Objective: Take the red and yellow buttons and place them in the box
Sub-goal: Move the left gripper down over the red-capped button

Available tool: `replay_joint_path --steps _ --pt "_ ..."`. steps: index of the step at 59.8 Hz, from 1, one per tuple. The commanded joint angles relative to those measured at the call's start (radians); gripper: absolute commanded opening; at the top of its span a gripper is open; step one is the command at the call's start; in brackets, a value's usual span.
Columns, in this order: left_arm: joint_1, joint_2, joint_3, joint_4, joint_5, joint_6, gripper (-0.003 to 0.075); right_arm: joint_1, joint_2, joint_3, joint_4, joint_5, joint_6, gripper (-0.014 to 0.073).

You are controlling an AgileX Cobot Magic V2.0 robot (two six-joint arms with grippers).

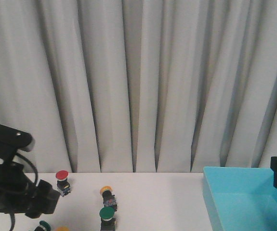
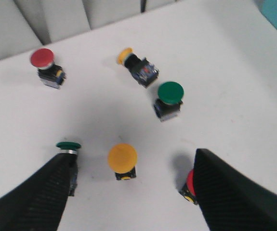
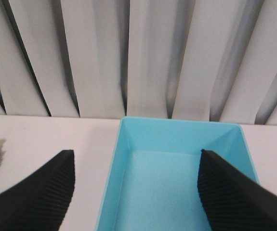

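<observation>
Left gripper (image 2: 128, 192), jaws spread, above a yellow button (image 2: 122, 159) lying on the table; a red button (image 2: 190, 185) is partly hidden by 1 finger. Beyond: 2 green buttons, another yellow, another red. Right gripper (image 3: 136, 192), spread, above the box (image 3: 177, 139).

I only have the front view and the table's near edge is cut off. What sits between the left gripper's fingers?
Observer: The left gripper is open, with nothing between its fingers; an upright yellow button stands on the table below.
Operator: Any other target close by?
Observer: A red button lies on the table below, partly hidden by one finger.
Operator: Is the box loaded yet?
Observer: The right wrist view shows no buttons on the part of the box floor visible between the open right gripper's fingers.
</observation>
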Motion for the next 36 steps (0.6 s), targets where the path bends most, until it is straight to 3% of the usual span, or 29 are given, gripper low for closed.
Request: replay_joint_path --steps 1,12,36 --pt "-0.039 0.06 -0.143 -0.014 0.093 0.0 0.0524 0.001 -0.015 -0.033 -0.005 -0.038 -0.007 0.0529" --pt "-0.098 0.215 -0.303 -0.016 0.263 -0.006 0.0524 0.001 -0.015 -0.033 -0.006 0.012 -0.008 0.0529" --pt "-0.171 0.389 -0.37 -0.009 0.37 -0.059 0.0524 0.001 -0.015 -0.033 -0.006 0.052 -0.008 0.0529"
